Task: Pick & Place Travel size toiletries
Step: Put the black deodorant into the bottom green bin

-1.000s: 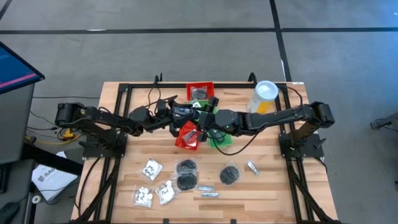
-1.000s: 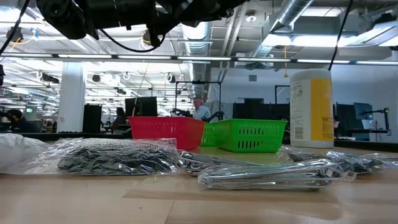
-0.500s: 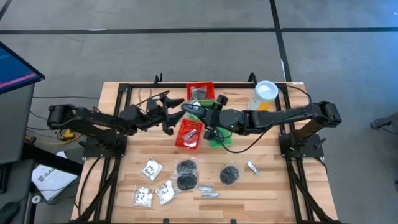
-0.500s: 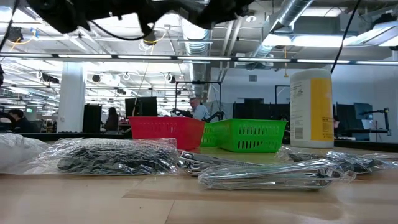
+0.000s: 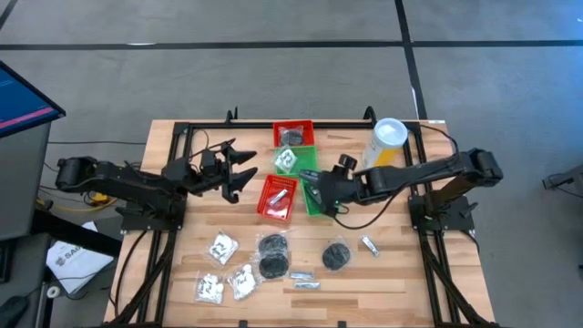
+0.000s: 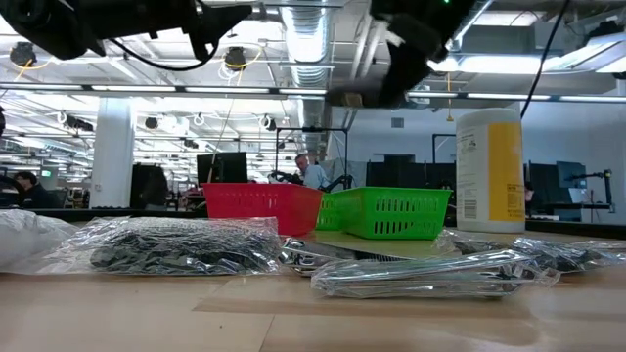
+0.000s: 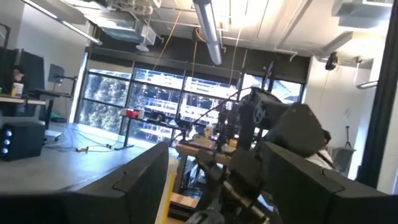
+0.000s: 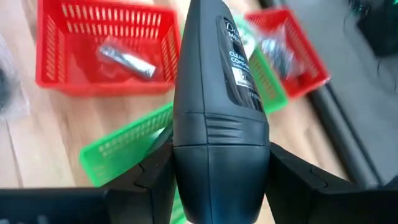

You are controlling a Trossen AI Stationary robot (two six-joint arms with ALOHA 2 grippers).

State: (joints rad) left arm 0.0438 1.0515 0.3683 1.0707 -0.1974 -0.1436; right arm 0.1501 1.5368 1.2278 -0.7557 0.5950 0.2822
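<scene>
My right gripper (image 5: pixel 316 188) hovers over the near green basket (image 5: pixel 321 204), shut on a dark grey deodorant stick (image 8: pixel 219 81). My left gripper (image 5: pixel 239 170) is open, raised over the table's left part and tipped up at the room. On the near part of the table lie clear packets with white contents (image 5: pixel 221 246), black round discs (image 5: pixel 273 244) and slim silvery sachets (image 5: pixel 305 284). One silvery sachet (image 8: pixel 126 60) lies in the near red basket (image 5: pixel 278 197). My right gripper pinches the deodorant stick between its two fingers (image 8: pixel 152 177), on its wider end (image 8: pixel 221 140). The labelled narrower end sticks out ahead of the fingers. The fingers come slanting down from the table's right. The stick is lifted clear above the baskets.
Two more baskets stand farther back: a green one (image 5: pixel 296 159) with a packet and a red one (image 5: pixel 293 135) with dark contents. A tall yellow canister with a white lid (image 5: pixel 387 141) stands at the far right. A black frame (image 5: pixel 182 137) runs round the table top.
The two grippers were together above the baskets. My left gripper has drawn back toward the table's left edge. My right gripper, with the dark stick in it, has moved toward the right and near side, over the near green basket.
</scene>
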